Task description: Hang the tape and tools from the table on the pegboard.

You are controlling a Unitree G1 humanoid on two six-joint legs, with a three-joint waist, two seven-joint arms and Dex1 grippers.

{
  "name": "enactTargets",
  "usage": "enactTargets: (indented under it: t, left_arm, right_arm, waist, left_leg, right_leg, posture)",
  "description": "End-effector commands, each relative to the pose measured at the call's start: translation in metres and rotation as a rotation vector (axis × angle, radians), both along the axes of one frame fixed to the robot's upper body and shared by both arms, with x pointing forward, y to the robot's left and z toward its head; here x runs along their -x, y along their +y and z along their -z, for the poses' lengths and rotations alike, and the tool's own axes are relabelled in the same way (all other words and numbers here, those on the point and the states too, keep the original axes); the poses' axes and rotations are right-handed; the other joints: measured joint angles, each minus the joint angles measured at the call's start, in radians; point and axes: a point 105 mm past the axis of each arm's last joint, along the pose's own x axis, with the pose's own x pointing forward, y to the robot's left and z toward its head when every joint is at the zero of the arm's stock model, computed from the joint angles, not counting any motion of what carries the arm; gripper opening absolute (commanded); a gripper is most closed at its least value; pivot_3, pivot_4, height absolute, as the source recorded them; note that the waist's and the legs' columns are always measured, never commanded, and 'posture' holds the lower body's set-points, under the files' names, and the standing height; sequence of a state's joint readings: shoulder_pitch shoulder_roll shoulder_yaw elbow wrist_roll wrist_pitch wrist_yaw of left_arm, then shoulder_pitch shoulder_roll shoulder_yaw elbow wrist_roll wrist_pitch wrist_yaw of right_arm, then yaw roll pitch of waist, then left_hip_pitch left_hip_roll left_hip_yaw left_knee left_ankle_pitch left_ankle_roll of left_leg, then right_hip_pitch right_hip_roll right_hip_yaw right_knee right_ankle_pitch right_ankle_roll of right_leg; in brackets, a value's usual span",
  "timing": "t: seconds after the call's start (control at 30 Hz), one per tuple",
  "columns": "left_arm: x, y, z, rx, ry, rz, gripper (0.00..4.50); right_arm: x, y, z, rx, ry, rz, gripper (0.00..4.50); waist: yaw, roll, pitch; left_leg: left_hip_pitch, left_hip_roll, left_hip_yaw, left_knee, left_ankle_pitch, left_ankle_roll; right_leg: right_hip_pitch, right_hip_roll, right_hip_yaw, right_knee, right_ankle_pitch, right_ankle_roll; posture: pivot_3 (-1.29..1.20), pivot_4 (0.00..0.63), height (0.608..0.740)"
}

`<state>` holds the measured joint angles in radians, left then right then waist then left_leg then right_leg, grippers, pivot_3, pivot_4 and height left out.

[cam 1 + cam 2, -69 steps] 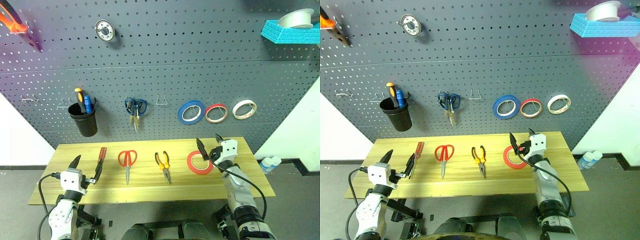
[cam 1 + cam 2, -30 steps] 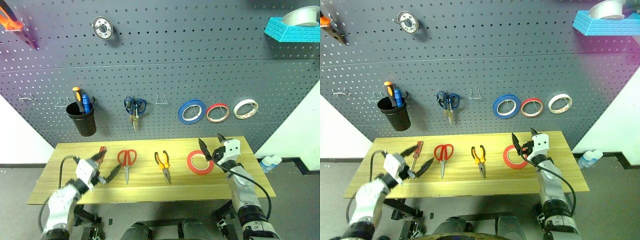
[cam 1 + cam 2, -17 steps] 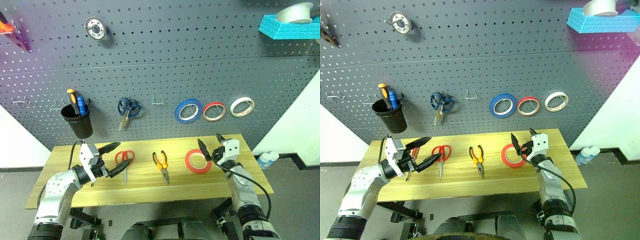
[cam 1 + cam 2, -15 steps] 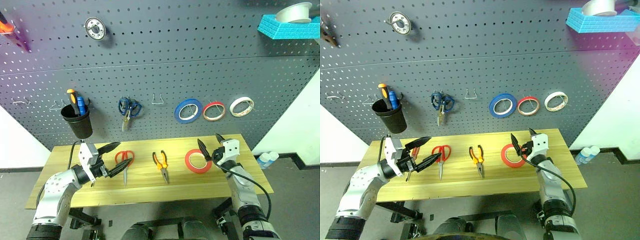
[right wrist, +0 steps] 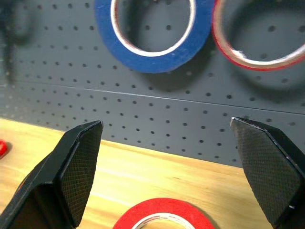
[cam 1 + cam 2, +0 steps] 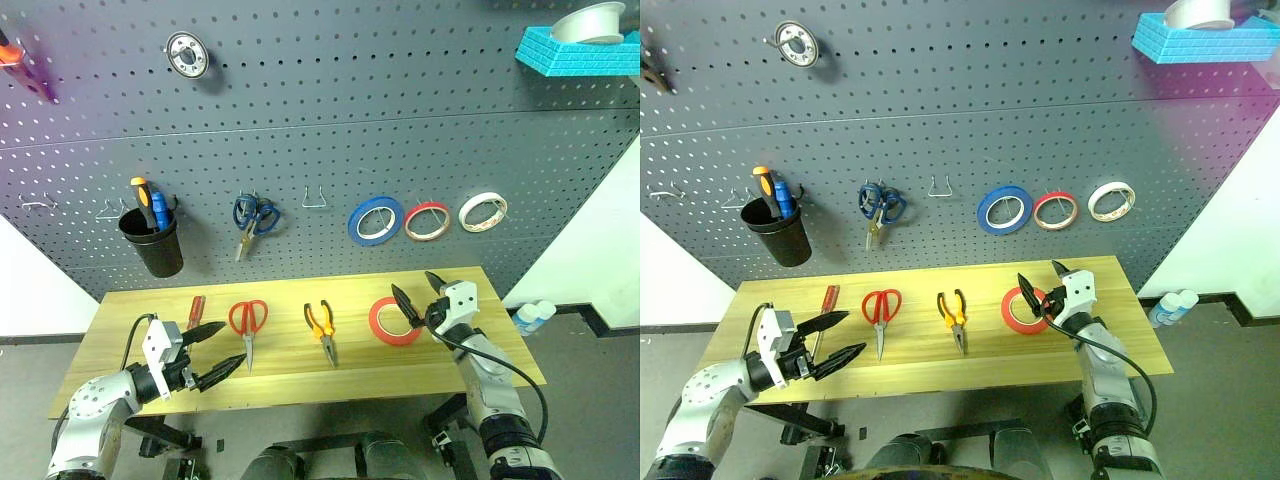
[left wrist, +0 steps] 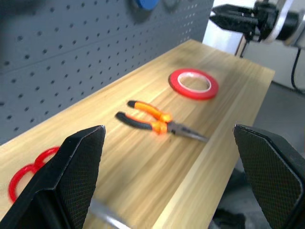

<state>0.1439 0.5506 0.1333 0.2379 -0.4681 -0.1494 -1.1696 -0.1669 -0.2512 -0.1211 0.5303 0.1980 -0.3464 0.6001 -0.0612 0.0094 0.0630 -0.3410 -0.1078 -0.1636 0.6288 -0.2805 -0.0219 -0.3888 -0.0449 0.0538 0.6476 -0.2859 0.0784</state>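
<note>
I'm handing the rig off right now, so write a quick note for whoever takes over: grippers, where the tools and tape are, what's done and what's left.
Left gripper: open, empty, at the table's near left edge, short of the screwdriver.
Right gripper: open, empty, beside the red tape, which lies flat on the table.
Red scissors and pliers lie on the table between screwdriver and tape.
Done: nothing hung yet.
Left: hang all four on the pegboard. A bare hook sits between the blue scissors and the blue tape roll; more bare hooks at far left.
</note>
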Motion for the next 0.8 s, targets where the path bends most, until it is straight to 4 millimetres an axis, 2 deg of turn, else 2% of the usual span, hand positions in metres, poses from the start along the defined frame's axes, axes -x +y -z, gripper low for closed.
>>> enactTargets:
  t: [0.03, 0.17, 0.33, 0.6, 0.8]
  left_arm:
    - [-0.002, 0.006, -0.009, -0.008, -0.049, 0.000, 4.48]
    - [-0.005, 0.006, -0.016, 0.002, -0.075, -0.009, 4.48]
    - [-0.006, 0.003, -0.024, 0.009, -0.093, -0.015, 4.48]
    - [-0.002, -0.005, -0.029, 0.021, -0.088, -0.029, 4.48]
    - [-0.002, -0.009, -0.030, 0.021, -0.087, -0.036, 4.48]
  right_arm:
    - [-0.002, 0.007, -0.014, 0.063, -0.037, -0.077, 4.50]
    - [0.002, 0.009, -0.006, 0.173, 0.009, -0.142, 4.50]
    - [0.011, 0.010, 0.019, 0.302, 0.121, -0.204, 4.50]
    - [0.010, 0.012, 0.021, 0.359, 0.181, -0.217, 4.50]
    - [0.014, 0.008, 0.036, 0.511, 0.252, -0.264, 4.50]
  waist:
    - [0.005, -0.001, 0.004]
    - [0.016, -0.002, 0.012]
    - [0.021, -0.006, 0.035]
    - [0.019, -0.008, 0.059]
    - [0.023, -0.010, 0.070]
  left_leg:
    - [0.000, 0.000, 0.000, 0.000, 0.000, 0.000]
    - [0.000, 0.000, 0.000, 0.000, 0.000, 0.000]
    - [-0.001, 0.000, 0.000, 0.000, 0.000, 0.000]
    - [-0.014, 0.000, 0.000, 0.001, 0.000, 0.000]
    - [-0.016, 0.000, 0.000, 0.001, 0.000, 0.000]
  right_leg:
    - [0.000, 0.000, 0.000, 0.000, 0.000, 0.000]
    - [0.000, 0.000, 0.000, 0.000, -0.001, 0.002]
    - [-0.001, 0.000, 0.000, 0.000, -0.001, 0.002]
    - [-0.013, -0.001, 0.000, 0.000, 0.003, 0.001]
    - [-0.015, -0.001, -0.001, 0.000, 0.003, 0.001]
  posture:
    - [-0.08, 0.051, 0.740]
    - [-0.07, 0.071, 0.740]
    - [-0.06, 0.102, 0.740]
    - [-0.05, 0.135, 0.740]
    - [-0.05, 0.143, 0.740]
